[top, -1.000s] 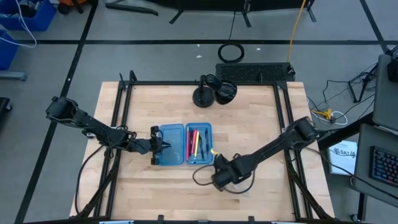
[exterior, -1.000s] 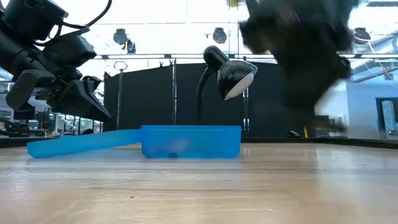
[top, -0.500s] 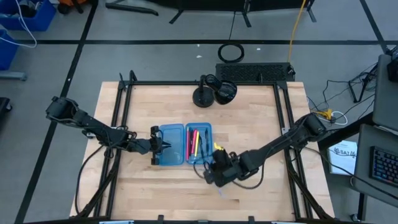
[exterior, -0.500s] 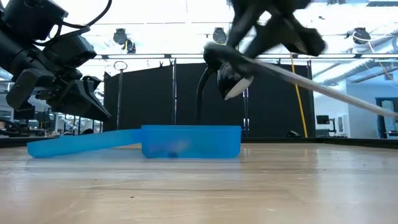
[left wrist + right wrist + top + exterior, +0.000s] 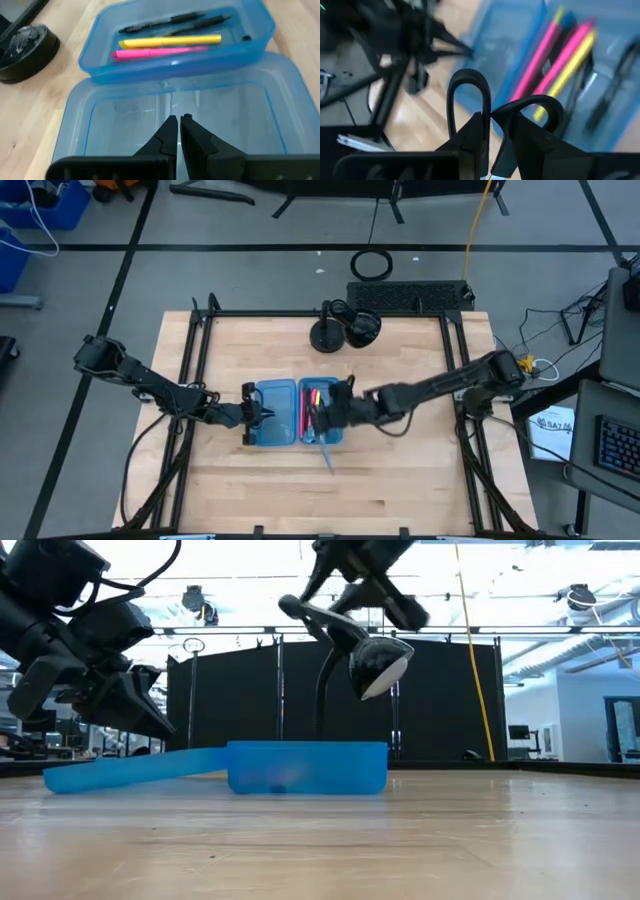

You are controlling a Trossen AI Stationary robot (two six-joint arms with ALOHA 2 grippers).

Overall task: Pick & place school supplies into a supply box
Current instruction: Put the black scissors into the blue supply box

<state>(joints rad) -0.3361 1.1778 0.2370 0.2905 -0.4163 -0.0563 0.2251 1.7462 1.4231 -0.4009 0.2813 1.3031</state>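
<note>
Black-handled scissors [image 5: 505,125] clenched in right hand [image 5: 325,420], blades toward table's near edge.

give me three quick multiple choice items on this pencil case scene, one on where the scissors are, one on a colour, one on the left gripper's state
1. Where are the scissors?
A. in the right gripper
B. on the table
C. in the lamp

2. Which colour is the supply box?
A. green
B. blue
C. red

3. How is the left gripper?
A. wide open
B. holding a pen
C. shut

Answers:
1 A, the black handle loops sit between its fingers above the box.
2 B, both halves are translucent blue.
3 C, its fingertips meet, nothing between them, over the empty half.
</note>
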